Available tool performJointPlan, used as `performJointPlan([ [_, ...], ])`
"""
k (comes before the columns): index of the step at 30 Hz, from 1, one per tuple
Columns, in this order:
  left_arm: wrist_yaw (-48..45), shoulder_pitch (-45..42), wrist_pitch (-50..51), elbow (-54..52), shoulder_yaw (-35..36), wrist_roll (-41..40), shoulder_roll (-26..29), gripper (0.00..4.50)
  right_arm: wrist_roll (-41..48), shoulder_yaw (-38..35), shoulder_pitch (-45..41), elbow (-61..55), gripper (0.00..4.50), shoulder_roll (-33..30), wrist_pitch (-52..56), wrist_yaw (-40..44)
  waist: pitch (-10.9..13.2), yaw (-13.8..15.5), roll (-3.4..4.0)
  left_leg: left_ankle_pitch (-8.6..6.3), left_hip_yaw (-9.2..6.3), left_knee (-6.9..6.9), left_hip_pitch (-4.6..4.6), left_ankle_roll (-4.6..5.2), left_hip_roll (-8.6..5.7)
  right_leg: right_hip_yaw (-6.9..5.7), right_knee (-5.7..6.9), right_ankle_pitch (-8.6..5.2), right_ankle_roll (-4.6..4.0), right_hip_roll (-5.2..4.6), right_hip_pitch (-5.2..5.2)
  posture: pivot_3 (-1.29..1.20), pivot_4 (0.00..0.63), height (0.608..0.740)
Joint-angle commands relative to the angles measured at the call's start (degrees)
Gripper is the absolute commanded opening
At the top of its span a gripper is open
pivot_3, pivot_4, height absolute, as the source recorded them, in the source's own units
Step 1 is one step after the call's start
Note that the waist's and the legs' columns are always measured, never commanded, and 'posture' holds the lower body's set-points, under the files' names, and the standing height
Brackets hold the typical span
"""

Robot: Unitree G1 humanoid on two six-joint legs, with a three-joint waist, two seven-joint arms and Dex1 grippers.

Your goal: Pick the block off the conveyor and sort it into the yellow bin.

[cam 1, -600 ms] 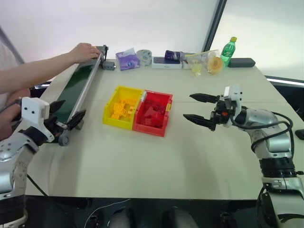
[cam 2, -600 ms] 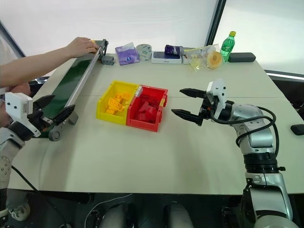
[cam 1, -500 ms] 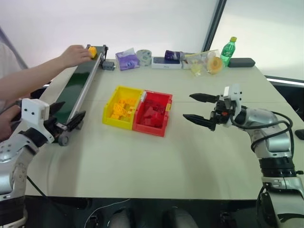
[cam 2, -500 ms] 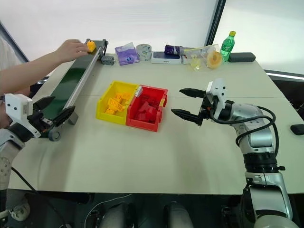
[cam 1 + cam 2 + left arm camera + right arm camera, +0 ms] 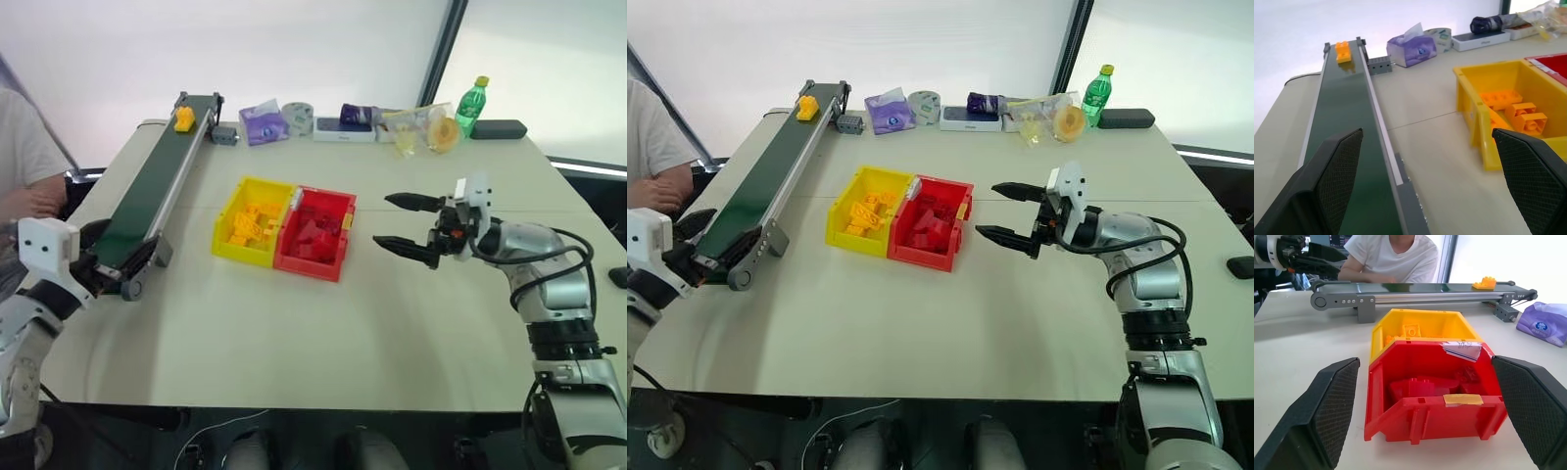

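The yellow-orange block (image 5: 183,118) lies on the far end of the dark-green conveyor (image 5: 147,191), also seen down the belt (image 5: 1342,51). My left gripper (image 5: 106,249) hovers open and empty at the conveyor's near end, pointing along the belt. The yellow bin (image 5: 238,252) holds several yellow bricks and sits right of the conveyor. My right gripper (image 5: 382,219) hangs open and empty just right of the bins, facing them (image 5: 1425,360).
The red bin (image 5: 309,268), with red bricks inside, is joined to the yellow bin's right side. A person in a white shirt (image 5: 1396,259) sits left of the conveyor. A tissue pack (image 5: 263,122), a green bottle (image 5: 471,105) and other small items line the table's far edge.
The person's hand left the block on the conveyor's far end and drew back off the table. My left gripper moved back toward the near left. The right gripper barely shifted.
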Motion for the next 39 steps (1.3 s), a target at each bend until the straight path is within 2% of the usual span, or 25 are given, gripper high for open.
performJointPlan([
  [1,0.96,0.76,-1.02,-2.26,2.73,-0.22,-0.09,4.46,-0.02,-0.23,-1.72,-0.4,4.5,-0.07,-0.91,0.31,0.0,-0.05,0.0,0.0,0.0,0.0,0.0,0.0,0.0,0.0,0.0,0.0,0.0,0.0,0.0,0.0,0.15,0.74],
  [11,1.56,0.69,-1.23,-2.13,2.85,-0.01,-0.04,4.46,0.06,-0.18,-1.52,-0.69,4.5,-0.01,-0.85,0.3,0.0,-0.09,0.0,0.0,0.0,-0.01,0.0,0.0,0.0,0.0,0.0,0.0,-0.01,0.0,-0.01,0.0,0.15,0.74],
  [16,5.94,1.21,-0.07,-1.0,7.82,-0.94,-1.25,4.46,0.26,-0.41,-1.12,-1.08,4.5,-0.26,-0.73,0.21,0.0,-0.16,0.0,0.0,0.0,-0.01,0.0,0.01,0.01,0.0,0.0,0.0,-0.01,0.0,-0.01,0.0,0.15,0.74],
  [19,11.72,1.55,3.13,-3.14,11.94,-3.45,-3.42,4.46,0.46,-0.4,-1.1,-0.93,4.5,-0.27,-0.54,0.47,0.0,-0.23,0.0,0.0,-0.01,-0.02,0.0,0.01,0.02,0.01,0.0,0.0,-0.01,0.01,-0.01,0.0,0.15,0.74],
  [26,14.66,9.12,2.81,-7.81,16.7,-3.83,-7.1,4.46,0.24,0.34,-1.51,-0.17,4.5,0.39,-0.78,0.88,0.0,-0.14,0.0,-0.01,-0.02,-0.01,0.0,0.01,0.01,0.0,0.0,0.0,-0.01,-0.01,0.0,0.0,0.15,0.74],
  [30,14.28,12.55,3.01,-9.19,15.86,-3.45,-7.73,4.46,0.23,0.75,-2.65,1.04,4.5,0.57,-0.95,1.4,-0.01,-0.09,-0.01,-0.01,-0.03,-0.01,0.01,0.01,0.0,-0.01,0.0,0.0,-0.01,-0.03,0.02,0.0,0.15,0.74],
  [39,13.75,10.52,3.7,-7.97,14.64,-4.25,-5.75,4.46,0.36,0.67,-3.01,1.13,4.5,0.96,-1.03,1.54,-0.01,-0.11,0.0,-0.01,-0.05,-0.01,0.01,0.02,0.0,-0.02,0.0,-0.01,-0.04,-0.03,0.01,0.0,0.15,0.74],
])
